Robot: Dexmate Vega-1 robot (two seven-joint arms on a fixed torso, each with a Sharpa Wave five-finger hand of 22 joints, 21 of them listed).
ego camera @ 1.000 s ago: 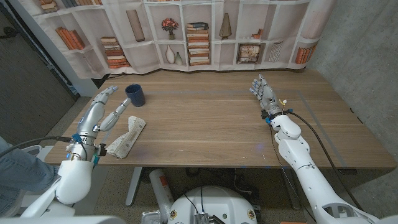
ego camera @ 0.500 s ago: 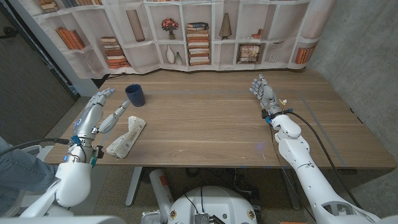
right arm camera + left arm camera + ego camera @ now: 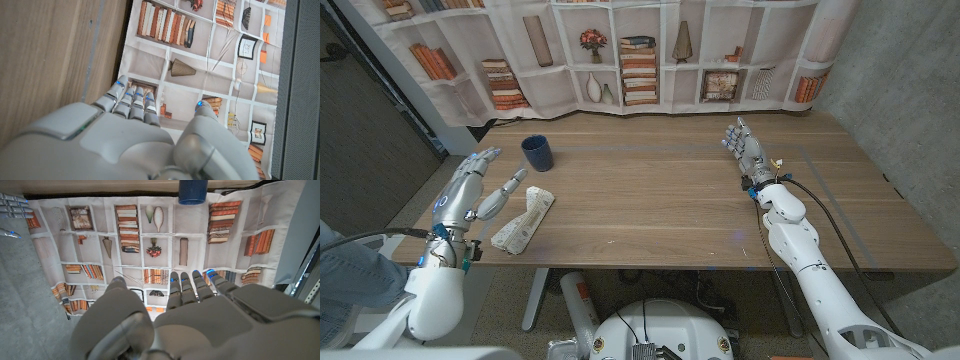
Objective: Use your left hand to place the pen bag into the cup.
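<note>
The wooden table [image 3: 660,190] is seen from above, backed along its far edge by a curtain printed with bookshelves [image 3: 650,50]. The right arm [image 3: 810,265] is brought in over the near right part of the table; its right hand [image 3: 744,150] is shown near the far edge, right of the middle, with fingers straight and slightly spread and nothing grasped. In the right wrist view the same hand [image 3: 125,135] is seen from behind, fingers extended toward the printed curtain, the table beside it. The left hand [image 3: 470,190] is shown at the table's left edge, released, with fingers apart and the thumb reaching toward the pen bag [image 3: 524,220]; the bag is not touched. The pen bag, pale and patterned, is laid on the table near the near left corner, just beside the left hand. The dark blue cup [image 3: 537,152] is stood upright near the far left corner, apart from the bag. In the left wrist view the cup [image 3: 193,191] is seen beyond the open fingers
</note>
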